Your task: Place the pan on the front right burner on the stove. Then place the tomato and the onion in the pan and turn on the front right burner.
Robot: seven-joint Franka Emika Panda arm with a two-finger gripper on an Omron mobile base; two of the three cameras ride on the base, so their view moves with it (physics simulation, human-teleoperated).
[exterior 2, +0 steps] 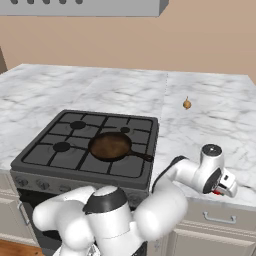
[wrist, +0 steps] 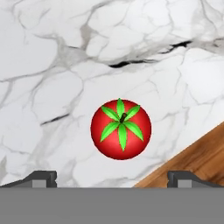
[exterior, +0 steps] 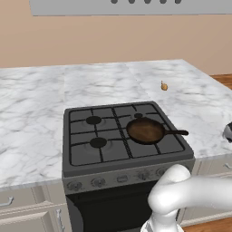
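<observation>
White marble counter (exterior: pixel 31 104) fills the frame from the left edge to the right, with the stove (exterior: pixel 122 136) set into it at centre. On the front right burner (exterior: pixel 149 133) sits the pan (exterior: pixel 145 130), its long handle pointing toward the right of the frame. Farther right and higher, the onion (exterior: pixel 164 86) stands alone on the marble, stem tip up, well apart from the stove. At lower right in the right base view, the gripper (wrist: pixel 111 178) hangs over the counter's front edge, spread wide and holding nothing, directly above the tomato (wrist: pixel 121 129), whose green top faces the camera.
</observation>
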